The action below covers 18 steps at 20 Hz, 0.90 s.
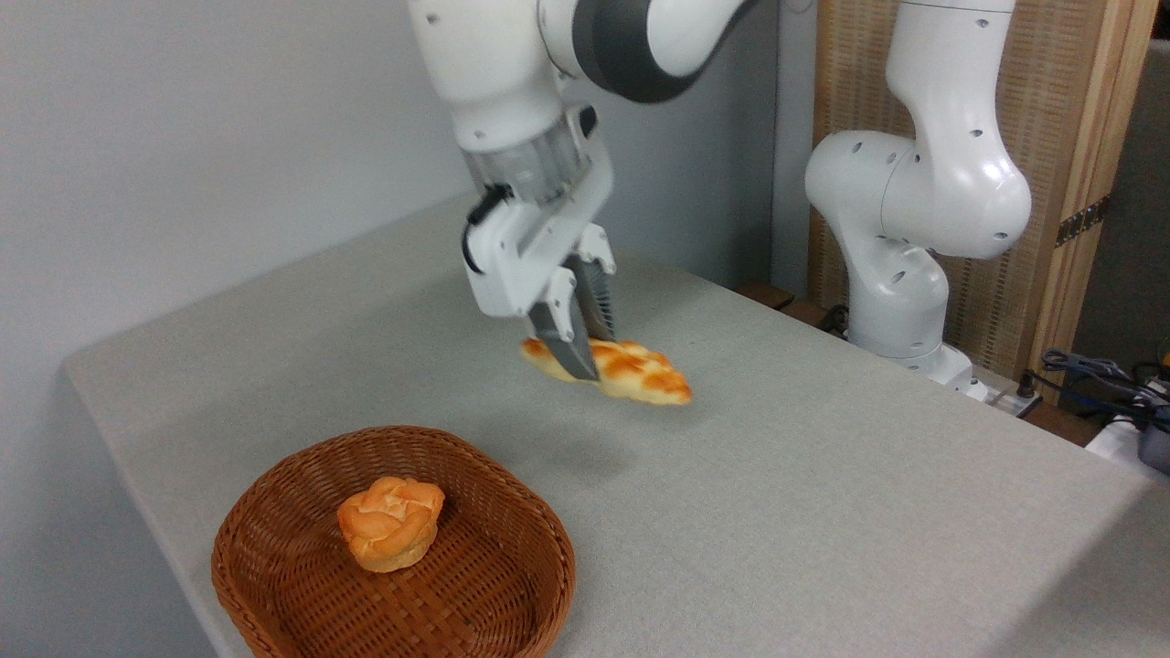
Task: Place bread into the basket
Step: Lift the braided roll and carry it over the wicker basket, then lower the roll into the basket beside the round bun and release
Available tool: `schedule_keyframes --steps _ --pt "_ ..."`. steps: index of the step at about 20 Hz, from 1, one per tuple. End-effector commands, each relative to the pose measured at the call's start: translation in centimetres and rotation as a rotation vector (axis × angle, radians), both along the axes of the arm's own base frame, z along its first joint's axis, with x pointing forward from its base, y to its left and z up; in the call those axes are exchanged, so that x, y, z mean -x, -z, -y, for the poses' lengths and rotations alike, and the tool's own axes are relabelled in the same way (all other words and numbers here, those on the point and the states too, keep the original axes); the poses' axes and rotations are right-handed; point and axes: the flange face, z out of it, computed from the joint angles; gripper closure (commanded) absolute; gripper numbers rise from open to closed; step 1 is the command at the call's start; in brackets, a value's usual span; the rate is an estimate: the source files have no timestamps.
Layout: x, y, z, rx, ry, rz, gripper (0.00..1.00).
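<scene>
Carry step in hand: the gripper (585, 352) is clamped across the bread (614, 369), which hangs clear of the table (823, 475), well apart from the basket (274, 557). A bun (391, 522) occupies the basket centre. Next: travel over the basket, lower, release beside the bun

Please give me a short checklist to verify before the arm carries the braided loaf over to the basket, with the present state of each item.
1. Grip: hand shut on the braided loaf, near its middle. Ok.
2. Loaf clear of the table, shadow beneath it. Ok.
3. Loaf level: right end droops a little. Cannot tell if it is slipping.
4. Wicker basket upright, open side up. Ok.
5. Free room: round bun sits in the middle of the basket. Not ok for a central drop.
</scene>
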Motion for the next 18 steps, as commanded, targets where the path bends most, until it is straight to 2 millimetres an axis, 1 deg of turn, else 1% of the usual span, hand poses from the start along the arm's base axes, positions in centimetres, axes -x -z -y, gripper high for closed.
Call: schedule_keyframes --steps 1,2,3,5,8,9,10,11,12,13,14,15,16,17,18 --pt "-5.3 -3.6 0.6 0.057 -0.205 0.037 0.55" --pt "-7.3 -4.6 0.7 0.069 -0.286 0.056 0.52" --pt "-8.2 -5.1 0.7 0.072 -0.32 0.069 0.51" --pt "-11.5 -6.4 0.9 0.107 -0.426 0.097 0.5" --pt "-13.5 -6.9 0.5 0.125 -0.547 0.125 0.5" --pt "-14.8 -6.5 0.3 0.135 -0.604 0.161 0.48" --pt "-15.4 -6.3 0.1 0.14 -0.63 0.182 0.48" --pt "-16.2 -5.8 -0.1 0.149 -0.684 0.208 0.44" --pt "-16.5 -5.8 -0.3 0.154 -0.711 0.221 0.43" --pt "-17.1 -5.7 -0.9 0.165 -0.77 0.248 0.38" --pt "-17.4 -5.8 -1.6 0.171 -0.809 0.266 0.36" --pt "-18.0 -5.8 -2.7 0.182 -0.869 0.295 0.31" --pt "-18.3 -6.0 -2.9 0.193 -0.897 0.317 0.21" --pt "-18.3 -6.0 -3.0 0.196 -0.901 0.323 0.17" --pt "-18.4 -6.1 -3.1 0.195 -0.897 0.327 0.14"
